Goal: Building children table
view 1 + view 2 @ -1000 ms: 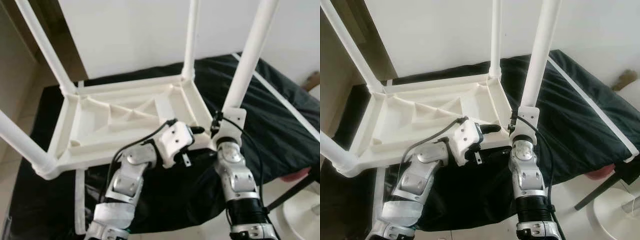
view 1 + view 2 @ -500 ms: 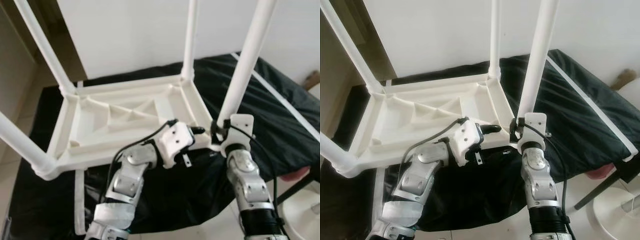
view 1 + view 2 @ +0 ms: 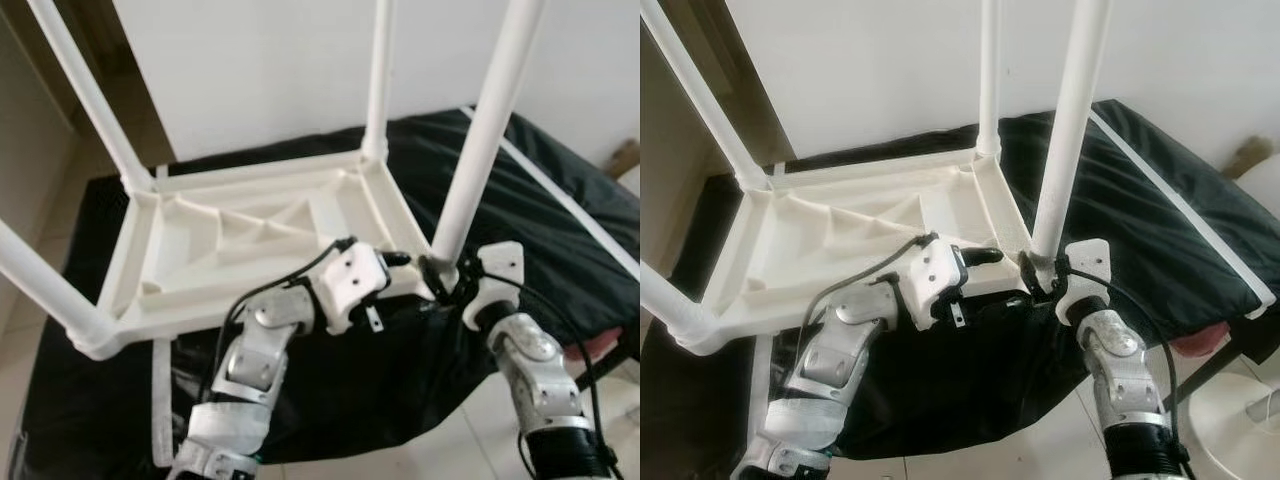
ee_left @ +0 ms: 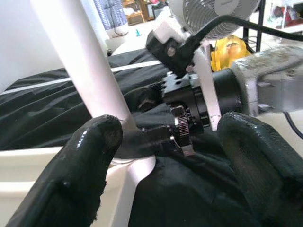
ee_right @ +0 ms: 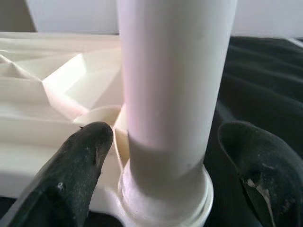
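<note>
Right gripper (image 5: pixel 156 156) is sitting with its jaws spread wide on either side of the near-right leg (image 3: pixel 485 130), low down at the socket collar, pads clear of the plastic on both sides. Just beside it, the left gripper (image 4: pixel 165 156) is also holding its jaws parted, fingers straddling the same corner, with the frame rim lying right between them. Spreading out from both jaws is the children's table (image 3: pixel 250 240), lying upside down on a black cloth (image 3: pixel 560 210), ribbed underside facing up, four round white legs standing up from its corners. All of it is glossy white moulded plastic, so I'm judging it light, stiff and rather slick; the best hold is looking like the leg's base near the collar, where a squeeze will not be flexing the tube.
</note>
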`<state>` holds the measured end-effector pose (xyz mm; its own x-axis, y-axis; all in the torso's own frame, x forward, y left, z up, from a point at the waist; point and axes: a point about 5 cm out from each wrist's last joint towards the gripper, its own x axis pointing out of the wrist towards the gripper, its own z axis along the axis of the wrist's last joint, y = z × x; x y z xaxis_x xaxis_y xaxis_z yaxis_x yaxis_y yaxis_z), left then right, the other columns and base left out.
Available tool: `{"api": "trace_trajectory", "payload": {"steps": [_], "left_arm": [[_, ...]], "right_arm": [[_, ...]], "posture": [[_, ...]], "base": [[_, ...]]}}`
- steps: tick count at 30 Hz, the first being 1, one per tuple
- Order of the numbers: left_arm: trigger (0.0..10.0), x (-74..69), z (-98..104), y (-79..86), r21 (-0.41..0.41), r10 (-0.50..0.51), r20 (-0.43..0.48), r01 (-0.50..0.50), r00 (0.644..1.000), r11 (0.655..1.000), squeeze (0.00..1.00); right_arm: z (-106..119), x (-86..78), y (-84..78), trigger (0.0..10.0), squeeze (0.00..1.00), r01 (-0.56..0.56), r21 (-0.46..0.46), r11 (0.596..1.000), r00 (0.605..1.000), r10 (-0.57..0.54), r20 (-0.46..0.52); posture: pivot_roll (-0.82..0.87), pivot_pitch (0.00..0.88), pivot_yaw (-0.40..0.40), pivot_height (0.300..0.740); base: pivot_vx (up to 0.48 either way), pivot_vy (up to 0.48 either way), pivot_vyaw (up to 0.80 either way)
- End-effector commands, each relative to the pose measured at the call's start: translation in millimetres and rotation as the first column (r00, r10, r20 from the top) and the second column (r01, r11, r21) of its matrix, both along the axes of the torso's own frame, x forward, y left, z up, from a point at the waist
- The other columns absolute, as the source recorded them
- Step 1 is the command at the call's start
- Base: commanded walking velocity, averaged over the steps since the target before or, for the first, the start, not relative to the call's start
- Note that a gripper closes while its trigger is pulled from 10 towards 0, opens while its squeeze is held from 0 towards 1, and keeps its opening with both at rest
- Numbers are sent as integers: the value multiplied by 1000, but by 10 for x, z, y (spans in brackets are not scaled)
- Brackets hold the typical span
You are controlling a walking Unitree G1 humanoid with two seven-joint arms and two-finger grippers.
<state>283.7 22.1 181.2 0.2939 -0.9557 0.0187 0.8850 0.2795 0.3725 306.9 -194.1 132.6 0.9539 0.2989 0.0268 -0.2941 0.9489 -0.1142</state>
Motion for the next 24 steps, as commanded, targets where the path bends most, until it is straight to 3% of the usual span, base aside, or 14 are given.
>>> {"api": "trace_trajectory", "payload": {"steps": [1, 6, 10, 12, 19, 20, 21, 22, 23, 24], "left_arm": [[10000, 89, 13, 35, -44, 154, 22, -153, 988, 987, 0], [10000, 110, 19, 25, -46, 156, 28, -154, 987, 987, 0], [10000, 114, 21, 20, -47, 155, 29, -153, 988, 987, 0], [10000, 121, 40, -10, -47, 143, 39, -141, 989, 989, 0], [10000, 132, 73, -41, -54, 128, 47, -125, 991, 991, 0], [10000, 131, 77, -48, -56, 124, 48, -122, 991, 991, 0], [10000, 123, 78, -54, -58, 122, 49, -120, 991, 991, 0], [10000, 123, 78, -54, -58, 122, 49, -120, 991, 991, 0], [10000, 116, 74, -59, -61, 122, 48, -119, 991, 991, 0], [10000, 109, 69, -61, -62, 122, 47, -119, 991, 991, 0]], "right_arm": [[3, 64, 22, 10000, 0, -62, -23, 998, 998, 62, -4], [31, 246, -6, 10000, 0, -138, -96, 986, 990, 135, -30], [32, 276, -8, 10000, 0, -153, -107, 982, 988, 150, -34], [34, 369, 71, 10000, 0, -236, -138, 962, 971, 229, -67], [31, 443, 148, 10000, 0, -322, -167, 932, 945, 306, -117], [17, 441, 150, 5373, 0, -342, -176, 923, 938, 322, -131], [-3, 419, 133, 3451, 0, -357, -181, 916, 932, 336, -137], [-3, 419, 133, 3451, 0, -357, -181, 916, 932, 336, -137], [-27, 399, 109, 0, 0, -369, -183, 911, 927, 347, -142], [-48, 379, 86, 0, 0, -376, -184, 908, 924, 354, -145]], "posture": [[-97, 0, 75, 740], [-88, 0, 74, 740], [-88, 0, 74, 740], [-93, 0, 84, 740], [-89, 0, 84, 740], [-86, 0, 82, 740], [-83, 0, 78, 740], [-83, 0, 78, 740], [-83, 0, 78, 740], [-82, 0, 77, 740]], "base": [[0, 0, 0], [0, 0, 0], [0, 0, 0], [0, 0, 0], [0, 0, 0], [0, 0, 0], [0, 0, 0], [0, 0, 0], [0, 0, 0], [0, 0, 0]]}}
